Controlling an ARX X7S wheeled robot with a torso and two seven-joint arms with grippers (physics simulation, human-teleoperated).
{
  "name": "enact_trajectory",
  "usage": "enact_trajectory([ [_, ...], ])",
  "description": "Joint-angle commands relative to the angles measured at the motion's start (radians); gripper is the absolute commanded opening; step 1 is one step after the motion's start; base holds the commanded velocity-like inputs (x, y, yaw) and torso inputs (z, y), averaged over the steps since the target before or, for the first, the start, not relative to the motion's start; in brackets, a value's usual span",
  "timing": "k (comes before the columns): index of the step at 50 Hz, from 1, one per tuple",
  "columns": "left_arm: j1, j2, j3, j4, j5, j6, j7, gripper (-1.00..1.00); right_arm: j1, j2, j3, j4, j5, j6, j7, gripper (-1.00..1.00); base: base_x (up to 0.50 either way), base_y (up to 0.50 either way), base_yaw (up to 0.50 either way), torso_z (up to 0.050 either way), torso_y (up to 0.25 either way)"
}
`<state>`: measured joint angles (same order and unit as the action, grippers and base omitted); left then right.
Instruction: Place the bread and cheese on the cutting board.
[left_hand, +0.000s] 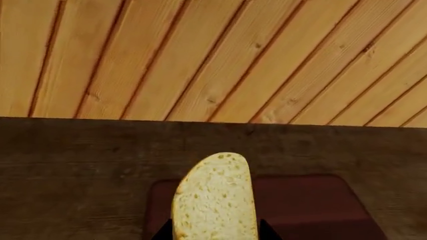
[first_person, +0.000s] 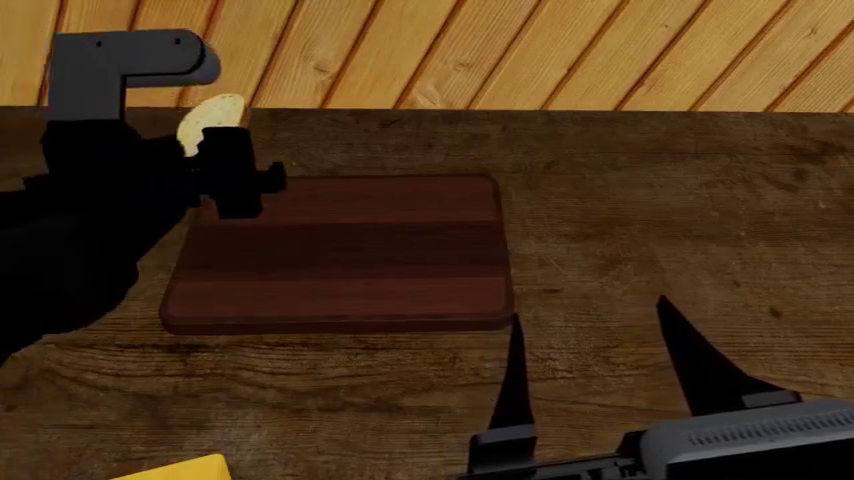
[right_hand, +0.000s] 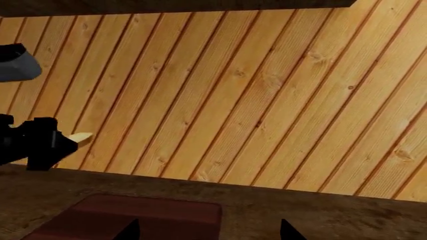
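My left gripper (first_person: 227, 170) is shut on the bread (left_hand: 215, 200), a pale cream half-round slice with a golden crust. It holds the slice in the air over the far left corner of the cutting board (first_person: 340, 255); the bread also shows in the head view (first_person: 207, 120). The dark reddish-brown striped board lies flat on the counter and shows under the bread in the left wrist view (left_hand: 313, 205) and in the right wrist view (right_hand: 133, 215). My right gripper (first_person: 594, 350) is open and empty, near the board's front right corner. A corner of the yellow cheese (first_person: 180, 468) shows at the front left.
The brown grained wooden countertop (first_person: 667, 200) runs to a far edge, with light slanted wood planks (first_person: 534, 50) beyond it. My left arm (first_person: 80, 240) covers the board's far left corner in the head view.
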<state>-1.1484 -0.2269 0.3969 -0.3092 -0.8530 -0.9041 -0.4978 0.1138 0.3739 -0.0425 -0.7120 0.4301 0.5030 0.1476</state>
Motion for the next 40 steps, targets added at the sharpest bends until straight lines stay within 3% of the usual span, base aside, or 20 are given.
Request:
enact_trajectory([
  [1,-0.032,0.057,0.064,-0.210,0.070,0.096,0.068,-1.00,-0.003,0.004,0.004,0.002,0.006,-0.008,0.002,1.00,0.00,0.00,0.00,0.000,0.000],
  [40,0.056,0.048,0.116,-0.304,0.108,0.140,0.075,-1.00,-0.004,0.016,0.003,-0.011,0.026,-0.007,0.019,1.00,0.00,0.00,0.00,0.000,0.000],
])
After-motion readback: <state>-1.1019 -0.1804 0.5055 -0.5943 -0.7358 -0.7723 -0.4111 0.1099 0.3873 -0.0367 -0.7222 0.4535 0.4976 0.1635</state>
